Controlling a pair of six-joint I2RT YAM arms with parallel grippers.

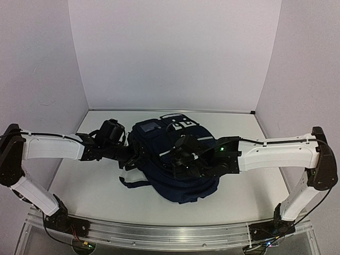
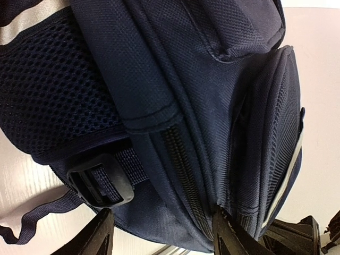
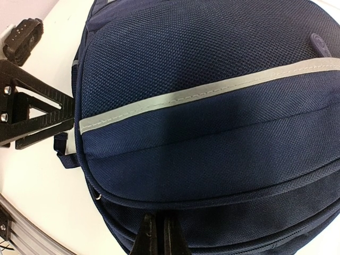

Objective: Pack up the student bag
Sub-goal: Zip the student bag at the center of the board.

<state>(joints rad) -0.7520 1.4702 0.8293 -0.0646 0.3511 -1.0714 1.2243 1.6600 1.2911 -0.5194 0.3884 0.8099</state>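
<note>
The student bag point(image 1: 154, 133) is a big navy backpack lying in the middle of the table. My left gripper point(image 1: 131, 155) is at its left side. In the left wrist view my left gripper point(image 2: 162, 212) stands open, straddling the bag's point(image 2: 212, 79) side panel and a black zip point(image 2: 183, 170); its right finger touches the fabric. A black buckle point(image 2: 101, 180) lies by the other finger. My right gripper point(image 1: 179, 166) rests on the bag's top front. In its own view my right gripper point(image 3: 158, 218) is shut, tips against navy fabric below a grey reflective stripe point(image 3: 212, 90); nothing shows between them.
A loose strap end point(image 2: 32, 220) trails on the white table point(image 1: 90, 186) beside the bag. The aluminium rail point(image 1: 170, 234) runs along the near edge. White walls close in the back and sides. The left gripper's black finger point(image 3: 32, 117) shows beside the bag.
</note>
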